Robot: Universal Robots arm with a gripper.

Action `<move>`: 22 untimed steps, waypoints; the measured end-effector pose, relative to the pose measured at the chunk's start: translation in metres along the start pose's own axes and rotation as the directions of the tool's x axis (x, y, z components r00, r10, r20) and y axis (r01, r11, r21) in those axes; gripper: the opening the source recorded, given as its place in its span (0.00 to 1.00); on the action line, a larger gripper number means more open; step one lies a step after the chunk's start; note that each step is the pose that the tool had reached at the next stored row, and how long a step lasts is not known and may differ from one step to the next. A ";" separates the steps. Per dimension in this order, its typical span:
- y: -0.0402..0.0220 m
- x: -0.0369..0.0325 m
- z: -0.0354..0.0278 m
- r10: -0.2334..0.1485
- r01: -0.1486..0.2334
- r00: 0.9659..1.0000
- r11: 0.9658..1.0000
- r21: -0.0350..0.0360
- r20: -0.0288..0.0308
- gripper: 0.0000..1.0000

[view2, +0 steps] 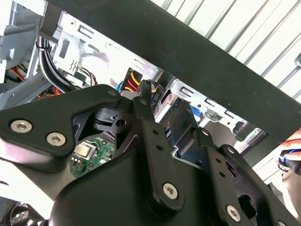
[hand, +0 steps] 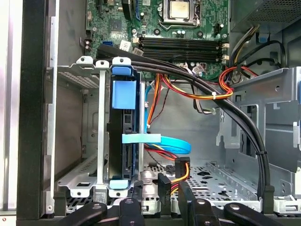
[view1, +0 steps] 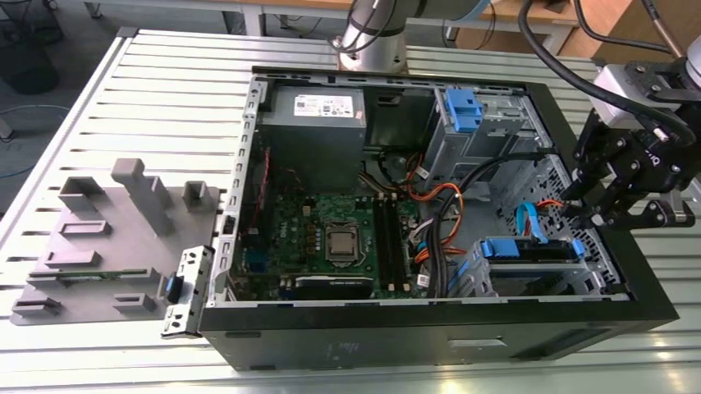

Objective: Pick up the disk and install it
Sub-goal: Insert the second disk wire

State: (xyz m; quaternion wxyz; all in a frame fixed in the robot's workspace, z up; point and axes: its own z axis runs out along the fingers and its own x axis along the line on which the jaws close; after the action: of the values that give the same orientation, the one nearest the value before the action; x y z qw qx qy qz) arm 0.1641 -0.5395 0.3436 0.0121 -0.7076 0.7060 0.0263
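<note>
The disk [hand: 126, 146] stands on edge in the drive cage [hand: 101, 141] in a corner of the open computer case, its blue handle [hand: 124, 92] facing the motherboard. In the exterior view the disk's blue handle [view1: 515, 248] shows in the cage at the case's near right corner. My gripper [view1: 613, 215] hangs over the case's right wall, beside and above that cage, apart from the disk. Its black fingers [hand: 136, 190] stand open, holding nothing. In the second wrist view the gripper [view2: 162, 103] points into the case.
A black power plug on yellow and red wires [hand: 181, 167] and a blue flat cable [hand: 164, 141] lie close to the fingers. Thick black cables [hand: 225, 108] cross the case. A second blue bracket [view1: 462, 111] and the power-supply box [view1: 315, 111] sit at the back. A grey fixture [view1: 110, 238] lies on the exterior view's left.
</note>
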 end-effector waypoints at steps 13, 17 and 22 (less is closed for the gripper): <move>0.0001 -0.0002 0.0000 0.000 0.000 1.000 1.000 0.000 0.000 0.17; 0.0001 -0.0003 0.0000 0.000 0.000 1.000 1.000 0.000 0.000 0.16; 0.0032 -0.0004 0.0001 0.000 0.000 1.000 1.000 0.000 0.000 0.16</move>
State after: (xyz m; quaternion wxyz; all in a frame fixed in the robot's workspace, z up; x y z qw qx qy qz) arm 0.1610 -0.5392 0.3437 0.0121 -0.7076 0.7061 0.0262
